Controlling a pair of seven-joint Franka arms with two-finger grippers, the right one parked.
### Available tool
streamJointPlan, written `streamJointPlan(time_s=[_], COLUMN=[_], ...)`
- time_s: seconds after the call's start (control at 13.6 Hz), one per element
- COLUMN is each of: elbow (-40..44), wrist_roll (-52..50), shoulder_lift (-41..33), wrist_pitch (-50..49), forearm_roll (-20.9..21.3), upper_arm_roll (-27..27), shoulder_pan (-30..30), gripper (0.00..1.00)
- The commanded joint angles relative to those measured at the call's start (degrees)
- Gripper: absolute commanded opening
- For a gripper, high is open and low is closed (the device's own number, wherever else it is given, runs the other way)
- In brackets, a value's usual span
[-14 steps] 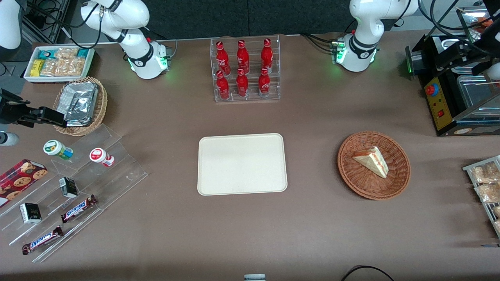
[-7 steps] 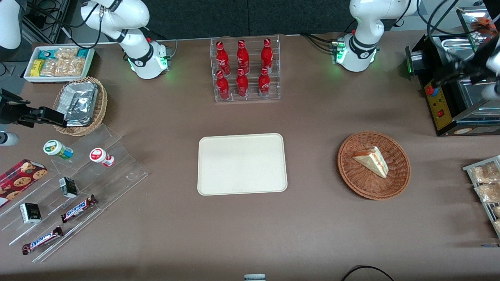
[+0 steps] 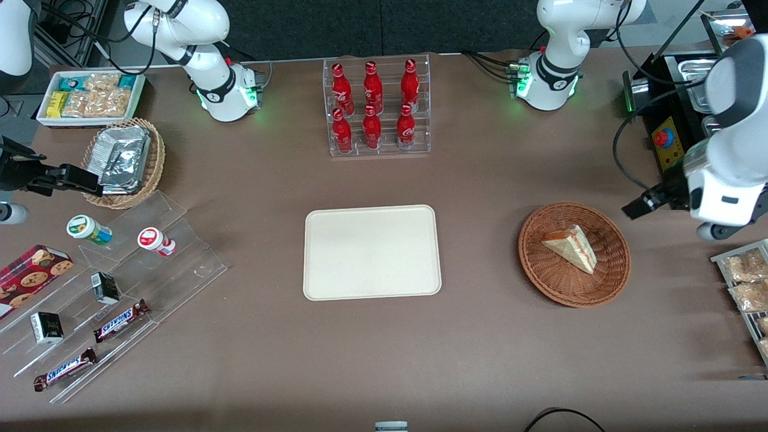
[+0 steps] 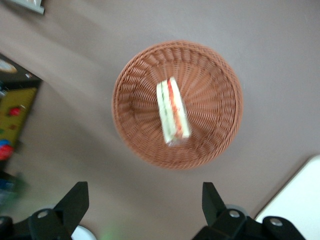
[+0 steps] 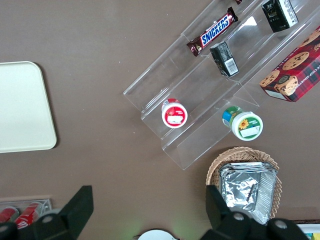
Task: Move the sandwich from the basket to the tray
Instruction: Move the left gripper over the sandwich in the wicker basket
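The sandwich point(image 3: 570, 247), a white-bread wedge with red and green filling, lies in the round reddish-brown basket point(image 3: 613, 277). The cream tray point(image 3: 372, 252) sits bare, beside the basket toward the parked arm's end. My left gripper point(image 3: 643, 204) hangs high over the table, next to the basket's rim at the working arm's end. In the left wrist view the gripper point(image 4: 145, 201) is open with nothing between its fingers. The sandwich point(image 4: 173, 112) and basket point(image 4: 222, 75) lie ahead of the fingertips, and a tray corner point(image 4: 300, 200) shows.
A black machine point(image 3: 672, 150) and a rack of snack bags point(image 3: 744, 282) stand at the working arm's end. A clear rack of red bottles point(image 3: 377, 108) stands farther from the camera than the tray. An acrylic step stand point(image 3: 120, 288) and a foil-packet basket point(image 3: 123, 162) are at the parked arm's end.
The left arm has swung down from over the black machine toward the basket and now looms large at the working arm's end. Sandwich, basket and tray have not moved.
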Motion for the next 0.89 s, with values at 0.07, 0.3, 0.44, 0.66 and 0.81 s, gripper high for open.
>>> streamJointPlan(time_s=[0.07, 0.3, 0.44, 0.66, 0.81], elbow=[-13.49, -22.55, -26.17, -27.06, -27.24], wrist_roll=[-9.12, -12.81, -16.06, -20.19, -21.7], shoulder_lift=[-1.62, -1.79, -1.44, 1.01, 2.86], wrist_pitch=[15.37, 27.94, 34.02, 39.03, 40.98], forearm_roll=[-0.13, -0.13, 0.04, 0.05, 0.31], upper_arm_roll=[-0.22, -0.22, -0.22, -0.22, -0.22], shoulder_pan=[-0.39, -1.18, -2.15, -2.85, -3.11], gripper=[1.0, 1.0, 1.0, 1.0, 1.0])
